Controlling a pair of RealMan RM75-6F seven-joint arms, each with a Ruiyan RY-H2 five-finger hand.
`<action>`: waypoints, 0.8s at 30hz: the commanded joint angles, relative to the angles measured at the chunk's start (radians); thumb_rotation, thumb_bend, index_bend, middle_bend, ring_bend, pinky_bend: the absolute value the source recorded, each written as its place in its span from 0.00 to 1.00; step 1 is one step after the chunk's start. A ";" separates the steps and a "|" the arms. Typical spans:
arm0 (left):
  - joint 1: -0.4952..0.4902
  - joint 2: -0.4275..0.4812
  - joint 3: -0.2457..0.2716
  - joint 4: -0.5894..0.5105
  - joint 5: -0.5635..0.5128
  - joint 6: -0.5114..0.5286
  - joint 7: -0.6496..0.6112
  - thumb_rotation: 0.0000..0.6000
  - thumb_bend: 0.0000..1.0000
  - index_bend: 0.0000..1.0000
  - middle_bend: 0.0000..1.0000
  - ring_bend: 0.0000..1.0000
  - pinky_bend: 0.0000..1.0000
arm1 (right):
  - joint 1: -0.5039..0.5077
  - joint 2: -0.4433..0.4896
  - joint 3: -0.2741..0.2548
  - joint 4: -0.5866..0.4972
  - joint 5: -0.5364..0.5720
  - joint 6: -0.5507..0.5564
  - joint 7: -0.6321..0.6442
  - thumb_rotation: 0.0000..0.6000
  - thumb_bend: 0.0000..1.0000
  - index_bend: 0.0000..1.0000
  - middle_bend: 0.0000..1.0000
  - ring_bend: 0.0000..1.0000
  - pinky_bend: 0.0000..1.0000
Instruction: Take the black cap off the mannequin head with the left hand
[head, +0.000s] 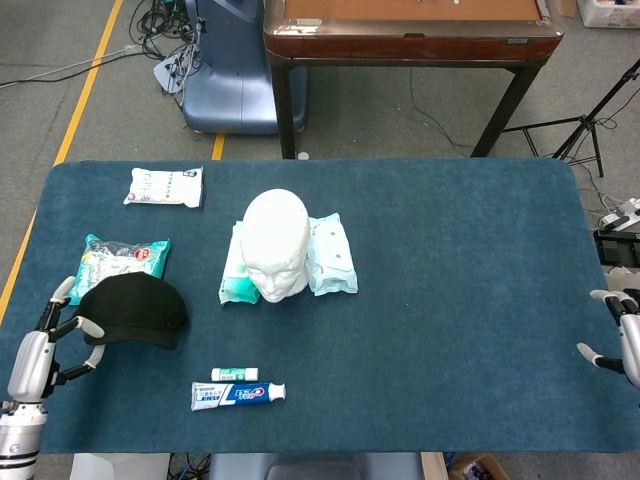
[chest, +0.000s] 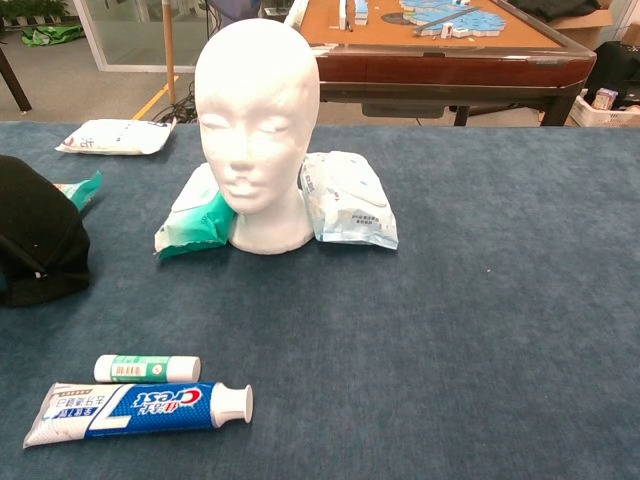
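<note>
The left robot hand (head: 45, 345) sits at the near left edge of the blue bench (head: 450, 300), fingers spread apart; it holds the black cap (head: 133, 312). The cap is held up above the bench just to the right of that hand, crown up, off the mannequin head. In the chest view the cap (chest: 35, 245) shows at the left edge.

Nearer than the cap and further right of the left robot hand lie a toothpaste tube (head: 238, 393) and, just behind it, a small green-and-white stick (head: 234, 374). Just beyond the cap is a green-edged packet (head: 122, 259), and further back a white packet (head: 164, 186).

The bare white mannequin head (head: 275, 243) stands upright well to the right of the cap, with soft wipe packs (head: 331, 255) against its base on both sides.

The right robot hand (head: 618, 340) is at the far right edge of the bench, fingers apart, holding nothing.
</note>
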 joint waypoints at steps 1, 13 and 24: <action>0.021 0.012 0.012 -0.010 0.006 0.017 0.016 1.00 0.36 0.62 0.00 0.00 0.09 | 0.001 -0.001 0.000 0.000 0.000 -0.001 -0.002 1.00 0.00 0.29 0.32 0.19 0.38; 0.082 0.132 0.083 -0.089 0.028 -0.001 0.093 1.00 0.36 0.60 0.00 0.00 0.09 | 0.006 -0.008 -0.002 0.000 0.000 -0.006 -0.017 1.00 0.00 0.29 0.32 0.19 0.38; 0.071 0.280 0.149 -0.204 0.048 -0.120 0.215 1.00 0.36 0.60 0.00 0.00 0.08 | 0.008 -0.009 -0.002 -0.001 0.002 -0.007 -0.022 1.00 0.00 0.29 0.32 0.19 0.38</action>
